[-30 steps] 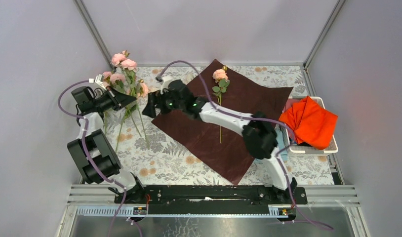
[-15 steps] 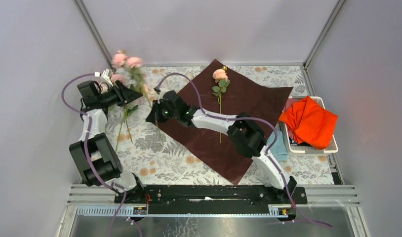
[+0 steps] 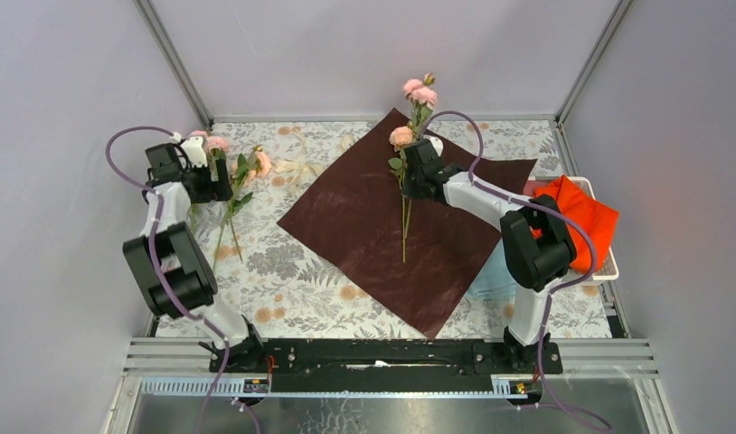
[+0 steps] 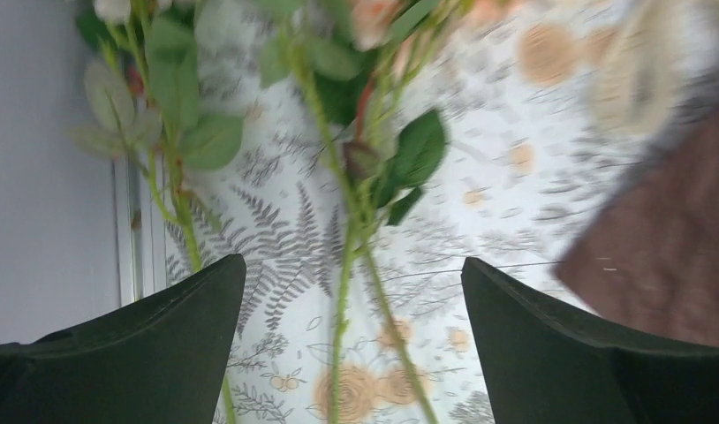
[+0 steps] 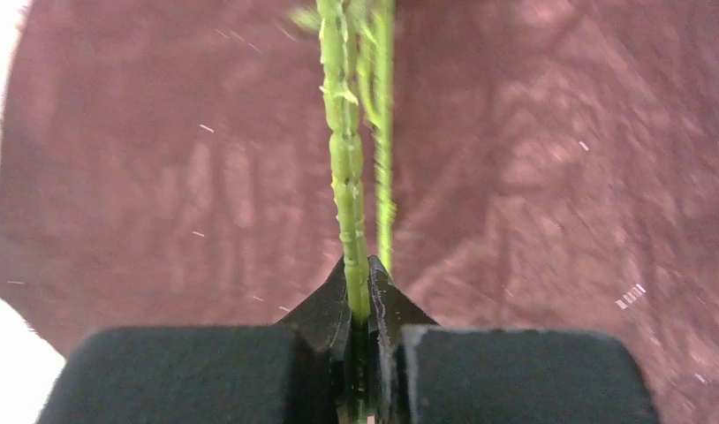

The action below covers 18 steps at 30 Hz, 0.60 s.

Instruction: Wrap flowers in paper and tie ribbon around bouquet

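Now my right gripper has swung over from the left bunch to the upper centre of the frame, pinching a thin green stem, its pink blooms standing above the far corner of the paper. My left gripper has spread wide above the remaining flowers at upper left. I judge this stem joins the single rose on the flat, crinkled crimson sheet.

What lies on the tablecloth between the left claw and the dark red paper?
The top view shows loose pink flowers and the curly cream ribbon between the open left claw and the paper.
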Tool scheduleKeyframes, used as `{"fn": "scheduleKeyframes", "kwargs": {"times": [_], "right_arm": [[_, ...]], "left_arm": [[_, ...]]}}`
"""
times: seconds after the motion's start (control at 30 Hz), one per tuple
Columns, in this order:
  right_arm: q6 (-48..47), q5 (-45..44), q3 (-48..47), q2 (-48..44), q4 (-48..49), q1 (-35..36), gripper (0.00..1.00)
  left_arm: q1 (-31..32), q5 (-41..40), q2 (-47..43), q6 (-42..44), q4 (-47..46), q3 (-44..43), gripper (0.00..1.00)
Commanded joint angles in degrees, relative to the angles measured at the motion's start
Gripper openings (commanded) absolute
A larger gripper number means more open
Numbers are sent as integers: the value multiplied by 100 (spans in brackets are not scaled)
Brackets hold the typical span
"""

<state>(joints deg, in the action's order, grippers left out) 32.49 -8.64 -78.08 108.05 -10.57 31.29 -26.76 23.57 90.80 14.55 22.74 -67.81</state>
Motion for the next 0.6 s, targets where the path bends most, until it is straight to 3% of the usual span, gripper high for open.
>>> {"fn": "scheduleKeyframes", "kwargs": {"times": [0.0, 0.03, 0.07, 0.13, 0.17, 0.33, 0.57], "right_arm": [[-448, -563, 123, 46, -847, 92, 6], [-473, -586, 77, 133, -910, 95, 15], [-504, -606, -4, 236, -1037, 97, 34], [-556, -585, -232, 477, -1338, 95, 60], [-572, -522, -320, 540, -1476, 97, 67], [-635, -506, -586, 453, -1833, 93, 78], [-708, -592, -815, 110, -2000, 93, 78]], "left_arm": [[-39, -1266, 766, 340, -62, -148, 99], [-35, -1257, 885, 303, -89, -199, 99], [-32, -1230, 996, 272, -108, -254, 99], [-24, -1159, 1188, 174, -96, -410, 99], [-30, -1098, 1272, 131, -97, -511, 99], [-13, -775, 1707, -191, -98, -1118, 92], [-4, -463, 2481, -715, -37, -1893, 57]]}}
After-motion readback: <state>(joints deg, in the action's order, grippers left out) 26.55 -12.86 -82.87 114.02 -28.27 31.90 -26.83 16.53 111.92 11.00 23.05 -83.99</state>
